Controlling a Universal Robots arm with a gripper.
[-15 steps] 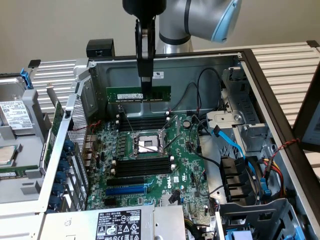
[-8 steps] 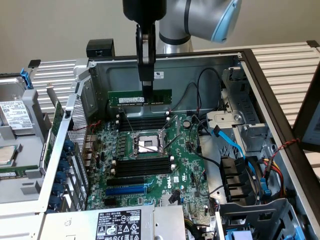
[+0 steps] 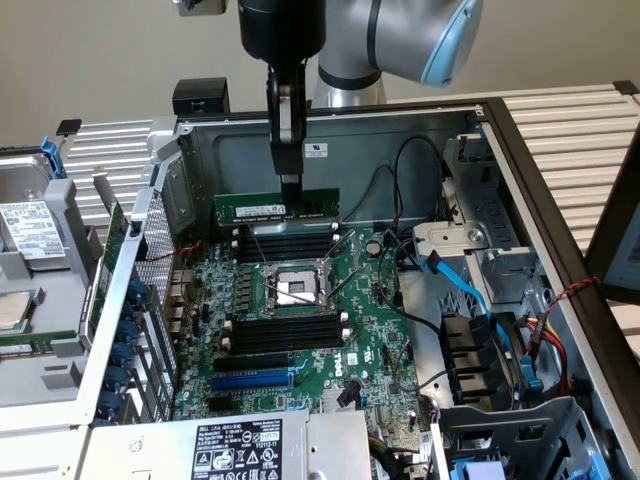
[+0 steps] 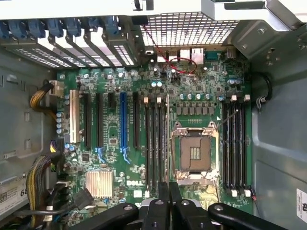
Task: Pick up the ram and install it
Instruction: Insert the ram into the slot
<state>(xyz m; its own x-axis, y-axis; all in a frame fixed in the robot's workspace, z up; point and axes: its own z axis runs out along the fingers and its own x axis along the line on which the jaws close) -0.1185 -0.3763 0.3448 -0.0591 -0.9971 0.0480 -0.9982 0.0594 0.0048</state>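
The ram [image 3: 250, 208], a long green stick with a white label, hangs level above the motherboard [image 3: 370, 330], clear of it. My gripper [image 3: 290, 188] comes straight down from above and is shut on the ram's upper edge, right of its middle. In the exterior view the ram sits over the far bank of black memory slots [image 3: 290, 243], close to the case's back wall. In the wrist view my gripper [image 4: 168, 194] holds the ram [image 4: 168, 139] edge-on as a thin line, between a slot bank [image 4: 156, 143] and the CPU socket [image 4: 194, 153].
The open CPU socket [image 3: 295, 290] lies between two slot banks, with the near bank [image 3: 280, 330] and a blue expansion slot [image 3: 252, 381] toward the front. Black cables [image 3: 400, 180] and blue cables [image 3: 470, 290] crowd the exterior view's right. Case walls ring the board.
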